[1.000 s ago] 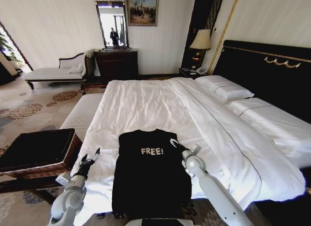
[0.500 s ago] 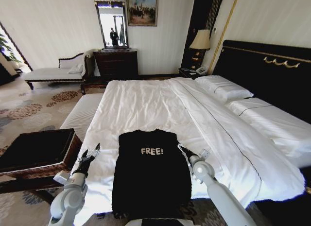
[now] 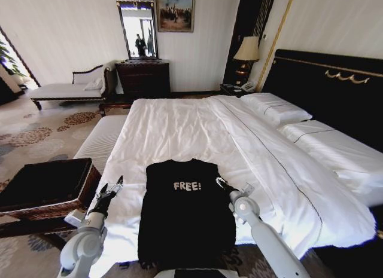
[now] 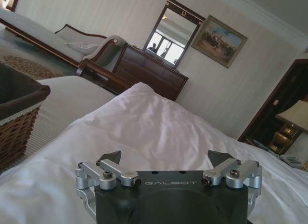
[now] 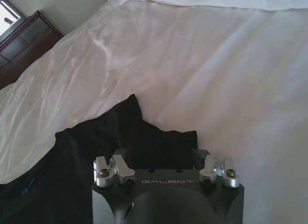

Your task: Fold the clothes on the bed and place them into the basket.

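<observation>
1. While the black shirt lies flat at the near end of the bed, its white "FREE!" lettering faces up and its lower hem hangs over the bed's near edge.
2. The left tool hovers over the white sheet beside the shirt's left edge, apart from the cloth. In the left wrist view the left tool has its fingers spread wide with nothing between them.
3. The right tool sits at the shirt's right shoulder, at the seam where black cloth meets white sheet.
4. In the right wrist view the right tool points down over a corner of the shirt. Its fingers stand wide apart, their tips low against the dark cloth; whether they touch it I cannot tell.
5. The basket, woven wicker with a black lining, stands on a low dark wooden bench to the robot's left, just beside the bed's corner.
6. A white upholstered bench runs along the bed's left side, beyond the basket.
</observation>
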Tool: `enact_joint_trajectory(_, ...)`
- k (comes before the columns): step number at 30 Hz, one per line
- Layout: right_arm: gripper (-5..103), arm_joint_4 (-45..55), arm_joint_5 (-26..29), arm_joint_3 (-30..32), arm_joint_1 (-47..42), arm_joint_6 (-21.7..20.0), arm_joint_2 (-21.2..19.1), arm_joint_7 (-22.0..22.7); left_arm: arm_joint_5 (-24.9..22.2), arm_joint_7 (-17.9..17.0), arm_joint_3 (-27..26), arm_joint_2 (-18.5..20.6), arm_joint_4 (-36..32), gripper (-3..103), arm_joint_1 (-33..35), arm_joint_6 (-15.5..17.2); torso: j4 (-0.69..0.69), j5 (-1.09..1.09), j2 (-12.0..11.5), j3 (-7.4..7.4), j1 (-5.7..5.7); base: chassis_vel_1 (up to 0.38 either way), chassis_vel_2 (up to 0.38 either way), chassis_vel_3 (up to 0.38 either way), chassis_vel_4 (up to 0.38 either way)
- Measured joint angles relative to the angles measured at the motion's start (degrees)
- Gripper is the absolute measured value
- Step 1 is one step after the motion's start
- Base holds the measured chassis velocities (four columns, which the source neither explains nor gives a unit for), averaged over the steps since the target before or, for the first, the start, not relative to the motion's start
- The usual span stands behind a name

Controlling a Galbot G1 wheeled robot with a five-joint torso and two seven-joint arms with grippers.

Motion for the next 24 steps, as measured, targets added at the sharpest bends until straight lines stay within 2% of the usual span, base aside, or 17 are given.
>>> enact_joint_trajectory(2,67,-0.23,-0.16,0.04,-0.05,0.21,0.02,0.24,0.04,-0.01,0.01,0.03,0.00,100,0.00,0.00,0.00,0.00,0.00,0.00,0.00,0.000,0.000,0.000,0.000)
enact_joint_trajectory(6,48,-0.57,-0.73,0.12,-0.50,0.45,-0.22,0.52,0.11,-0.12,0.15,0.08,0.13,100,-0.08,-0.01,0.00,0.00,0.00,0.00,0.00,0.000,0.000,0.000,0.000)
enact_joint_trajectory(7,48,-0.57,-0.73,0.12,-0.50,0.45,-0.22,0.52,0.11,-0.12,0.15,0.08,0.13,100,-0.08,-0.01,0.00,0.00,0.00,0.00,0.00,0.000,0.000,0.000,0.000)
enact_joint_trajectory(9,38,-0.98,-1.14,0.21,-0.49,0.55,-0.35,0.56,0.12,-0.21,0.24,0.09,0.13,100,-0.21,-0.01,0.00,0.00,0.00,0.00,0.00,0.000,0.000,0.000,0.000)
enact_joint_trajectory(13,35,-1.29,-1.20,0.41,-0.37,0.61,-0.52,0.63,0.12,-0.26,0.31,0.05,0.11,100,-0.26,-0.01,0.00,0.00,0.00,0.00,0.00,0.000,0.000,0.000,0.000)
enact_joint_trajectory(15,27,-1.34,-1.22,0.48,-0.34,0.65,-0.64,0.65,0.12,-0.28,0.32,0.01,0.11,100,-0.26,-0.01,0.00,0.00,0.00,0.00,0.00,0.000,0.000,0.000,0.000)
enact_joint_trajectory(17,27,-1.39,-1.25,0.52,-0.31,0.67,-0.69,0.66,0.13,-0.29,0.32,-0.02,0.12,100,-0.26,-0.01,0.00,0.00,0.00,0.00,0.00,0.000,0.000,0.000,0.000)
enact_joint_trajectory(19,18,-1.55,-1.29,0.58,-0.23,0.71,-0.74,0.66,0.17,-0.30,0.32,-0.12,0.11,100,-0.25,-0.03,0.00,0.00,0.00,0.00,0.00,0.000,0.000,0.000,0.000)
enact_joint_trajectory(21,13,-1.64,-1.30,0.62,-0.20,0.74,-0.80,0.69,0.19,-0.30,0.32,-0.26,0.11,100,-0.22,-0.04,0.00,0.00,0.00,0.00,0.00,0.000,0.000,0.000,0.000)
enact_joint_trajectory(23,13,-1.64,-1.30,0.62,-0.20,0.76,-0.84,0.69,0.22,-0.31,0.32,-0.35,0.08,100,-0.19,-0.04,0.00,0.00,0.00,0.00,0.00,0.000,0.000,0.000,0.000)
enact_joint_trajectory(24,8,-1.64,-1.30,0.64,-0.25,0.78,-0.93,0.70,0.29,-0.31,0.34,-0.45,0.04,100,-0.15,-0.04,0.00,0.00,0.00,0.00,0.00,0.000,0.000,0.000,0.000)
